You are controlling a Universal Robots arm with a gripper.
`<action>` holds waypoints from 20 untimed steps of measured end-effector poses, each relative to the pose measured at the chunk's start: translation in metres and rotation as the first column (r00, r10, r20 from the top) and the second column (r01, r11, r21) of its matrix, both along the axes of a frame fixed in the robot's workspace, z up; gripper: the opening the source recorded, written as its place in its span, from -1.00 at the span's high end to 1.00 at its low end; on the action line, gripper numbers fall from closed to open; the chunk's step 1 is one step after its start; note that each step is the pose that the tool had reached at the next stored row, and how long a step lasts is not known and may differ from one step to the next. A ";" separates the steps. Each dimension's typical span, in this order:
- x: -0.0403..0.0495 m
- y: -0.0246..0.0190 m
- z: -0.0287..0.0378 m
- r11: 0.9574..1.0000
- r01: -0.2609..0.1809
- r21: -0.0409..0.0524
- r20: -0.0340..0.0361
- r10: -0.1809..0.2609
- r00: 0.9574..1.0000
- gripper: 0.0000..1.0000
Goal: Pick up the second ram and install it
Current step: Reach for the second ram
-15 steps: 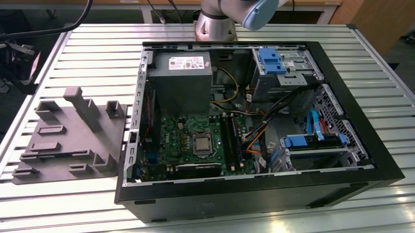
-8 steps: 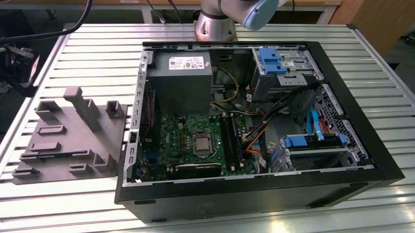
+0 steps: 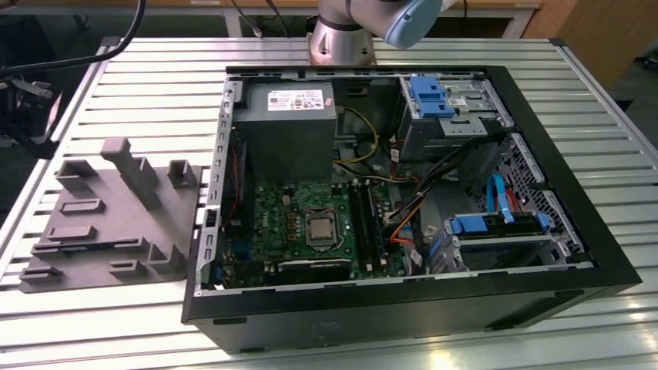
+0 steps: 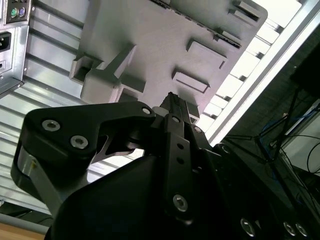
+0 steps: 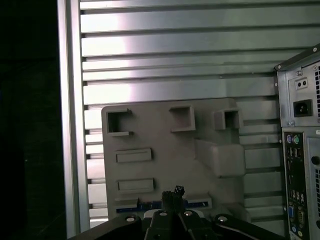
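In both wrist views my gripper (image 5: 173, 193) hangs high above the grey moulded tray (image 5: 165, 135), its black fingers (image 4: 172, 107) shut together with nothing between them. A thin dark strip with blue marks, which looks like the second ram (image 5: 200, 204), lies in a slot inside the tray, partly hidden behind the fingertips. In the exterior view the tray (image 3: 103, 223) sits to the left of the open computer case (image 3: 401, 193). The long black memory slots (image 3: 366, 220) run beside the processor on the green motherboard (image 3: 298, 220).
The case stands on a slatted metal table (image 3: 154, 62), its rear panel with ports (image 5: 300, 165) facing the tray. Inside are a grey power supply (image 3: 288, 123), cable bundles (image 3: 411, 216) and blue drive brackets (image 3: 432, 96). The arm's base (image 3: 344, 35) stands behind the case.
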State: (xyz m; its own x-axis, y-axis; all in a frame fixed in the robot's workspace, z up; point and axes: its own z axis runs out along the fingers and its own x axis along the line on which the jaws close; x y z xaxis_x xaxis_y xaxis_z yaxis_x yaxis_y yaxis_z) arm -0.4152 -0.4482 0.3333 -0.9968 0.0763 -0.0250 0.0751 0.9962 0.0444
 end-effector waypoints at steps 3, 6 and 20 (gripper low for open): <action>-0.0005 -0.0015 -0.0013 1.000 0.000 0.000 0.000 0.000 1.000 0.79; -0.0009 -0.0028 -0.0024 1.000 0.000 0.000 0.000 0.000 1.000 0.79; -0.0028 -0.0084 -0.0083 1.000 0.000 0.000 0.000 0.000 1.000 0.79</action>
